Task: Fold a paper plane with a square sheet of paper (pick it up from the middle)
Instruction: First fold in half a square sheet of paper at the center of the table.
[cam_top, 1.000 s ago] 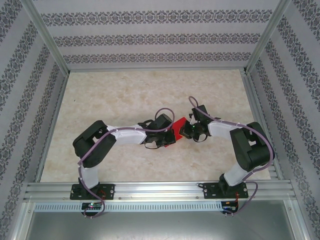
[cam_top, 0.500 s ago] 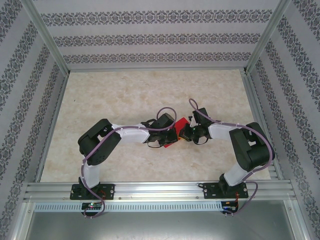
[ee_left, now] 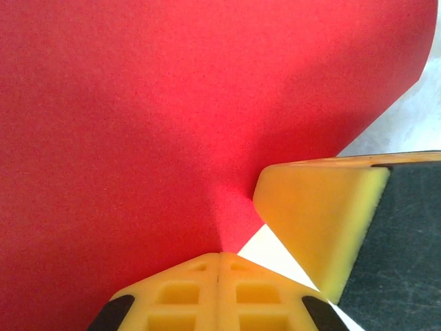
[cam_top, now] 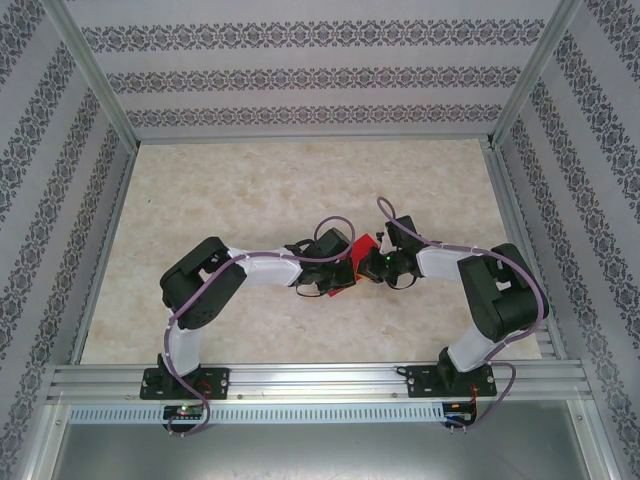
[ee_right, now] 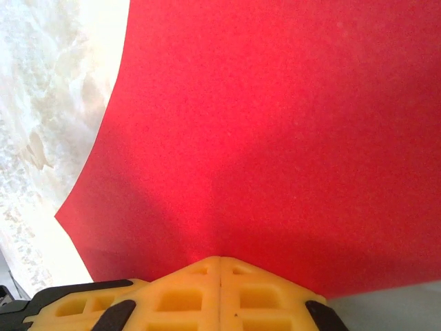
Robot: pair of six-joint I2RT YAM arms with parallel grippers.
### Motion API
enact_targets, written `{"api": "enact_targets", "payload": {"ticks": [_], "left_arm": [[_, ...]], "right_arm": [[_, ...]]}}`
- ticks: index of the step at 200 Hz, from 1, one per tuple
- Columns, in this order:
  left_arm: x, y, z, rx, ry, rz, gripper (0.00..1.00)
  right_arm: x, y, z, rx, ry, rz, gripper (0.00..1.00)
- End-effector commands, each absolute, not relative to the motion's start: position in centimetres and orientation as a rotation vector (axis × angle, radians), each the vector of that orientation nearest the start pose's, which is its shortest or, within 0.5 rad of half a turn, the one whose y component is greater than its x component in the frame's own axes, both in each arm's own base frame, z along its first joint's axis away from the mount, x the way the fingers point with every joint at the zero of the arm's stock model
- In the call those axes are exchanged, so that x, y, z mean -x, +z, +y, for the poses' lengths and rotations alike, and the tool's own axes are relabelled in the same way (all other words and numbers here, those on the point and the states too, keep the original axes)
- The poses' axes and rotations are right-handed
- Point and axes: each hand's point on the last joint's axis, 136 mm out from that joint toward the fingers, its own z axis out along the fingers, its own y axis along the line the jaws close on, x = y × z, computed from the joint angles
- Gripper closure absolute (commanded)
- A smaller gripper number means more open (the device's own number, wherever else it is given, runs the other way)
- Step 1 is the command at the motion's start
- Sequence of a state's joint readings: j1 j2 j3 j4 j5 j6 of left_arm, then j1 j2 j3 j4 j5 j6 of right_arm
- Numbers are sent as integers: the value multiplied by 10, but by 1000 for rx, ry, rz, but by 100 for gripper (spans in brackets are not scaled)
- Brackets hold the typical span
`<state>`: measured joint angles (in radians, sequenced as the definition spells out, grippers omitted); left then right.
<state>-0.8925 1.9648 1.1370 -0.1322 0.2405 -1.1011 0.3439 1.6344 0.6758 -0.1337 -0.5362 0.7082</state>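
since a second ago the left arm (cam_top: 200, 285) has slid its elbow rightward, and less red shows between the wrists. mid-frame in the top view, the left gripper (ee_left: 219, 258), fingers pressed together, pinches the square sheet of paper (ee_left: 138, 138); the right gripper (ee_right: 220, 261) pinches it likewise, above the table (cam_top: 250, 190).

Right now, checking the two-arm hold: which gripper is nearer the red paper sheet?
Neither left nor right, it is a tie. The left gripper is shut on the red paper sheet at one edge. The right gripper is shut on it from the other side.
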Motion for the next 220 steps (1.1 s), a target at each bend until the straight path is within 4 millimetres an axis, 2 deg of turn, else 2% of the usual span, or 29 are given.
{"api": "enact_targets", "payload": {"ticks": [1,30,107,156,220], "left_arm": [[-253,8,-382,187,-833,2904,100],[-252,6,-380,196,-813,2916,100],[-247,-2,-372,238,-760,2952,100],[-234,-15,-355,317,-665,3020,100],[-221,-26,-344,373,-640,3068,100]], "right_arm": [[-281,22,196,-300,1080,2774,100],[-281,35,197,-291,1097,2746,100],[-279,2,190,-323,996,2841,100],[-291,-5,174,-366,905,2843,100],[-322,-3,146,-460,877,2778,100]]}}
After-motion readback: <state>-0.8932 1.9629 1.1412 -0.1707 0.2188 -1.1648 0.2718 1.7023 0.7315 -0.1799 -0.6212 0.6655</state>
